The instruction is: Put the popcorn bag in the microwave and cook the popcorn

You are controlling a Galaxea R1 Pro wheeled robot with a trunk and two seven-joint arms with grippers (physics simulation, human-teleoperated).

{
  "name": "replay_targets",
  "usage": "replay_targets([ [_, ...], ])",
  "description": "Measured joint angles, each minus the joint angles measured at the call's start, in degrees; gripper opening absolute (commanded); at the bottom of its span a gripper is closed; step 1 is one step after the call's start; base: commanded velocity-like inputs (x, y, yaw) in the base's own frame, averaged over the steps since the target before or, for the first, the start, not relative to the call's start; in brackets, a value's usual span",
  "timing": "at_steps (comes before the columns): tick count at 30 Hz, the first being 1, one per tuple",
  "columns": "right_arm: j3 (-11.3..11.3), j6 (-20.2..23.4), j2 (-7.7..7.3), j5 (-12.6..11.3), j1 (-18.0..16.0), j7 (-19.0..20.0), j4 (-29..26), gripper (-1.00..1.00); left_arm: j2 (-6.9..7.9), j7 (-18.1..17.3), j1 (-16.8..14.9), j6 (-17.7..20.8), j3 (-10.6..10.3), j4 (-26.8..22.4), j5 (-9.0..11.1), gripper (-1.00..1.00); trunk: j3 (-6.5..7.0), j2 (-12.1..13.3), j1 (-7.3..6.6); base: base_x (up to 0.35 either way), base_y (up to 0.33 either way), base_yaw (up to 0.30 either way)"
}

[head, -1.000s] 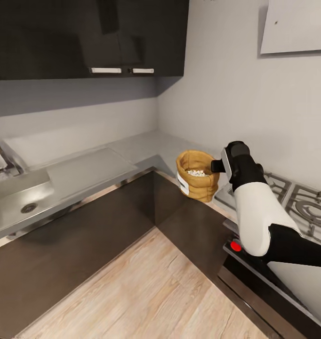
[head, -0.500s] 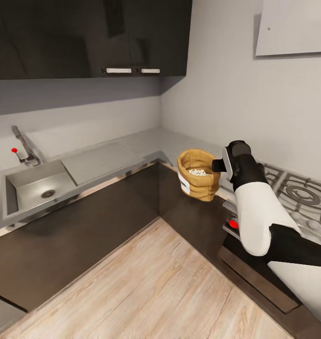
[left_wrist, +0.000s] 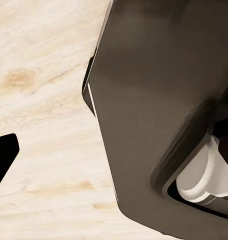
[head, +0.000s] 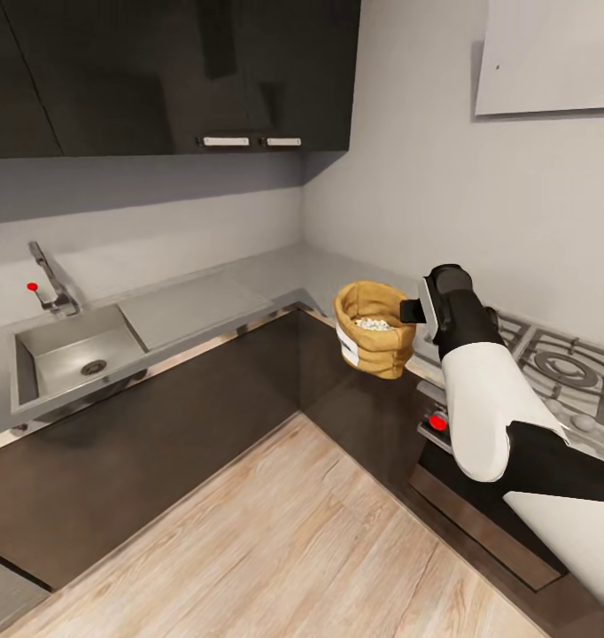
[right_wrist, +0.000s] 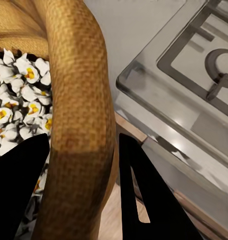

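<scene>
So at this point the right gripper (right_wrist: 83, 195) had its two black fingers (right_wrist: 144, 200) pinched on the rolled rim of the small tan-brown woven cloth popcorn bag (head: 373, 329), one finger inside the sack and one outside, as the right wrist view showed pretty clearly. From the head camera the bag sat a bit right of centre, around 3 o'clock from the middle of the frame, upright, with its white label facing down-left and the bottom of the sack out in front of the glossy dark-brown cabinet fronts (head: 205, 408); whether it was resting on anything I couldn't tell. Inside was a heap of fluffy white-and-yellow popcorn (right_wrist: 18, 105), filling the opening. The long grey brushed-steel countertop (head: 275, 275) ran along the corner behind the bag, at about 11 o'clock from it, and the ribbed steel gas hob (head: 550, 363) was just past the arm at 3 o'clock. A steel sink basin (head: 72, 350) with a tap was way over at 9 o'clock. The left wrist camera had light wood floor (left_wrist: 43, 100) and a dark panel with a pale rounded part in an opening in it, plus a black finger tip at the edge, so for the left gripper's jaws, can't tell.
</scene>
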Motion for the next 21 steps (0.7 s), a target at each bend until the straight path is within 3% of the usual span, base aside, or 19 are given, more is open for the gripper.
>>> replay_targets([
  [21, -0.1, 0.0, -0.1, 0.0, 0.0, -0.1, 0.3, -1.0, 0.01, 0.0, 0.0, 0.0, 0.0, 0.0, 0.1, 1.0, 1.93, 0.0, 0.0, 0.0, 0.0, 0.0],
])
